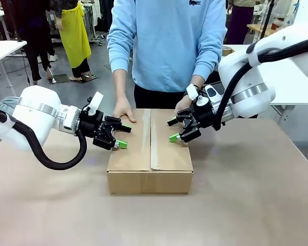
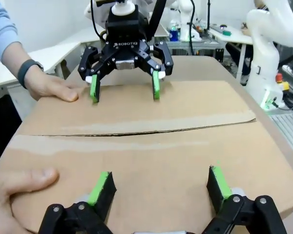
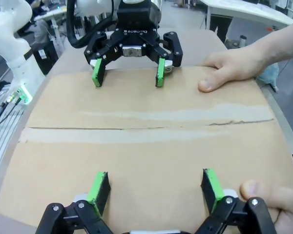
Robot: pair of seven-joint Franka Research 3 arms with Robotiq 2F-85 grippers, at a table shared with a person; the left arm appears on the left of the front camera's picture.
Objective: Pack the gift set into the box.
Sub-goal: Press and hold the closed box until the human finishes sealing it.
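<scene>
Closed box [image 1: 143,154]: left pincer [image 1: 124,136], right pincer [image 1: 173,129] spread over side edges.

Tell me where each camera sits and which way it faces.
Front view: between the arms, facing the person across the table; both arms, left gripper, right gripper show.
Left wrist view: on the left wrist, looking across the box at the right gripper; own fingers below.
Right wrist view: mirrored, facing the left gripper; own fingers below.
Shared: the box's seam, the person's hands.
</scene>
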